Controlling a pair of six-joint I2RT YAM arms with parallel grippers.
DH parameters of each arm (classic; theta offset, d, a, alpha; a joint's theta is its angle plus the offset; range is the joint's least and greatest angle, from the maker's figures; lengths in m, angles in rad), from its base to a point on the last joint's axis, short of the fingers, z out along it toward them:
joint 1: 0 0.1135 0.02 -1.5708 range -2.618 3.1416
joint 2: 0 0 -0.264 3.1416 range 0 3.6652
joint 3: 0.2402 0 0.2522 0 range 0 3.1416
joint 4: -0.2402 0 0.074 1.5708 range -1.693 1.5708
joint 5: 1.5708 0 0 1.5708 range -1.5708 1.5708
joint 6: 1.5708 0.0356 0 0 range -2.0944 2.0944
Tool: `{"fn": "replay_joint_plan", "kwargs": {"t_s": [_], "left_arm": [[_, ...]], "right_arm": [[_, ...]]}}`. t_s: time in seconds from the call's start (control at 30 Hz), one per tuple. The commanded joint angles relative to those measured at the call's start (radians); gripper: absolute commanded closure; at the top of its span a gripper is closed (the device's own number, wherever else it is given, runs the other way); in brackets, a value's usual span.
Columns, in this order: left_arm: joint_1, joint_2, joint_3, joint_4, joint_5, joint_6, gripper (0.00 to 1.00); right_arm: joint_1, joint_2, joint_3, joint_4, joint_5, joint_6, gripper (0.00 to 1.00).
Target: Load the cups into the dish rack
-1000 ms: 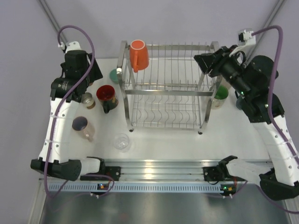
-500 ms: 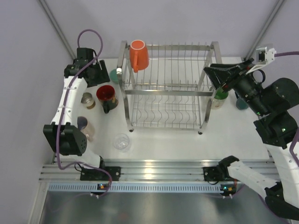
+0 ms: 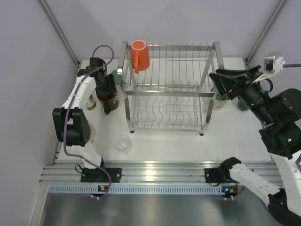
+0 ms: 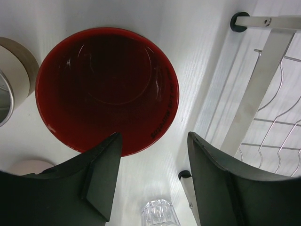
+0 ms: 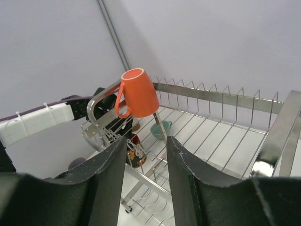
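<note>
The big mug with the red inside [image 4: 107, 89] stands upright on the worktop [image 4: 197, 56], right under my left fingers [image 3: 107, 88]. They are spread wide and hold nothing. In the wrist view one fingertip [image 4: 106, 155] overlaps the mug's near rim, while the other [image 4: 207, 160] is off to the side over bare worktop, so the mug sits off-centre to the gap. Whether that tip touches the rim I cannot tell. Just past the outer finger comes a leg of the dish rack [image 4: 256, 94]. On the mug's other side a beige cup [image 4: 16, 70] stands just beside it. Back toward my palm are a clear cup [image 4: 157, 213] and the edge of a pale pink cup [image 4: 28, 165].

My right fingers [image 3: 217, 81] are up at the level of the rack's upper tier, at its right end. They are moderately parted, with nothing between them. Straight ahead of them, across the whole tier, the orange mug [image 5: 138, 94] perches at the far corner, its handle toward the near side of the rack. Through the wires past the tips, lower down, a teal cup [image 5: 161, 128] shows on the worktop. Just below these fingers, against the rack's right post, is a green cup [image 3: 221, 97], partly hidden by them.
</note>
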Motion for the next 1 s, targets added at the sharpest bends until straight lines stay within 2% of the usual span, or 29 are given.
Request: {"fn": "replay_joint_plan", "kwargs": {"t_s": [0.0, 0.33, 0.57, 0.77, 0.97], "left_arm": [[0.004, 0.012, -0.017, 0.08, 0.02, 0.014, 0.37], [0.003, 0.107, -0.02, 0.111, 0.026, 0.006, 0.44], [0.003, 0.128, -0.017, 0.111, -0.004, -0.009, 0.57], [0.003, 0.141, -0.026, 0.111, -0.014, -0.021, 0.72], [0.003, 0.147, -0.041, 0.113, -0.026, -0.021, 0.77]], "right_arm": [[-0.01, -0.002, -0.004, 0.034, -0.008, -0.016, 0.59], [-0.01, 0.006, -0.009, 0.035, -0.002, -0.021, 0.59], [-0.012, 0.01, -0.018, 0.04, -0.002, -0.021, 0.59], [-0.01, 0.001, -0.019, 0.04, -0.002, -0.021, 0.59], [-0.012, -0.005, -0.019, 0.035, 0.004, -0.024, 0.59]]}}
